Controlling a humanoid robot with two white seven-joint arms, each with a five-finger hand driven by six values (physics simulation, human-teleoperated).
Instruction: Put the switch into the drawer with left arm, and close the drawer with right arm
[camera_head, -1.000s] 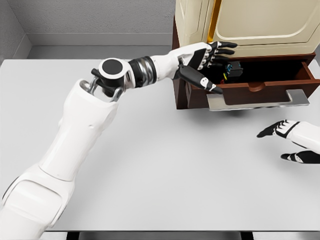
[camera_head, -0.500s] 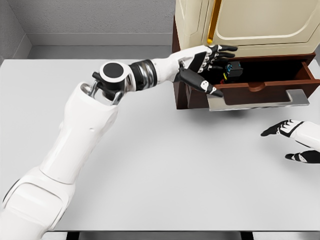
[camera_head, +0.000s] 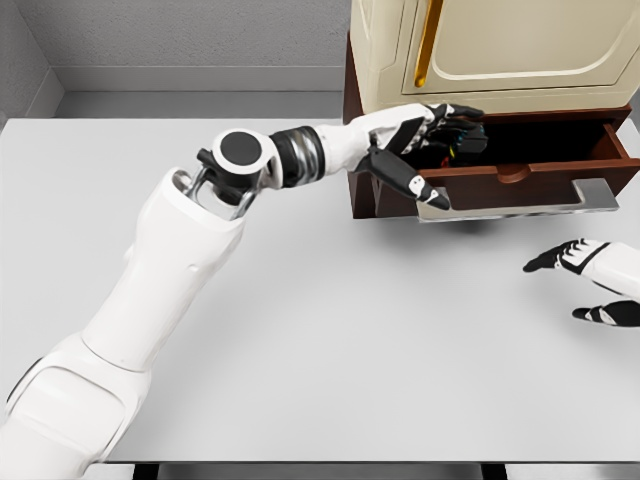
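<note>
2 hands show. Left hand (camera_head: 425, 135), fingers spread and gripping nothing, has sunk lower into the open drawer (camera_head: 520, 172) than 1 s ago, fingertips over the switch (camera_head: 462, 143) lying inside: placement looks done. Right hand (camera_head: 590, 275), relaxed and empty, waits over the table (camera_head: 330, 300).

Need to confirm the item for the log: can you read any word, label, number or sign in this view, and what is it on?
None can be read.
The switch in the drawer shows small blue and yellow marks, too small to read.
The cabinet is unmarked.
</note>
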